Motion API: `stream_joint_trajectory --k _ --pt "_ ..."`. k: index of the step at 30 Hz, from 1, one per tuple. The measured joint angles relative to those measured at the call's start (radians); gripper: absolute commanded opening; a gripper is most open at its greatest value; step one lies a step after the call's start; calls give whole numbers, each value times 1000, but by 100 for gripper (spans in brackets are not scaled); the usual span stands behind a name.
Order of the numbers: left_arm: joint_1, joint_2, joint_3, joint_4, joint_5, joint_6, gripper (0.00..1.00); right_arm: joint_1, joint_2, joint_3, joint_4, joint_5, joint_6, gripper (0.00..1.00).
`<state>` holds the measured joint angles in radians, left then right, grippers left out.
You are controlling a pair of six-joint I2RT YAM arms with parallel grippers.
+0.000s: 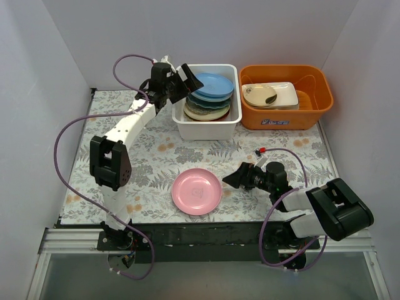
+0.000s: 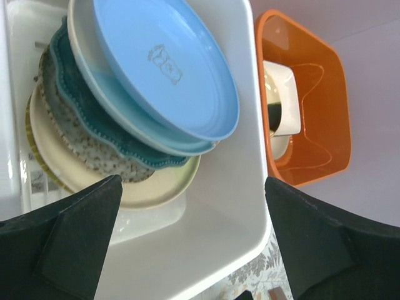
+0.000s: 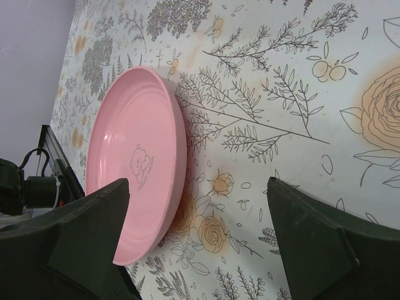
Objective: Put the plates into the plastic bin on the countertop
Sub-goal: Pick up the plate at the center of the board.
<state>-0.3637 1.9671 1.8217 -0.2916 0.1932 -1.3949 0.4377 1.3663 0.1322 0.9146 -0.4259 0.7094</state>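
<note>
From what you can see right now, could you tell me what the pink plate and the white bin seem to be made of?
The pink plate looks like melamine or glazed ceramic, I cannot tell which: smooth, glossy, with a printed centre motif. The white bin looks like moulded plastic: smooth satin walls with rounded corners.

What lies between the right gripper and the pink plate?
Only bare printed countertop separates the right gripper from the pink plate, as the top view shows.
</note>
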Motion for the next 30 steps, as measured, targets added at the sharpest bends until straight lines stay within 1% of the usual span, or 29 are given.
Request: stream_joint_trajectory --k 7,19,22,30 --pt "0 -116 -179 15 1 11 98 0 -13 -5 -10 0 0 98" --pt "0 -510 -526 53 -5 29 98 0 -8 -6 -5 -5 2 98" --pt "0 -563 -597 54 -14 36 98 0 0 -6 6 -10 4 97" --pt "0 -664 -812 -13 -29 53 98 0 16 -6 26 -22 13 97"
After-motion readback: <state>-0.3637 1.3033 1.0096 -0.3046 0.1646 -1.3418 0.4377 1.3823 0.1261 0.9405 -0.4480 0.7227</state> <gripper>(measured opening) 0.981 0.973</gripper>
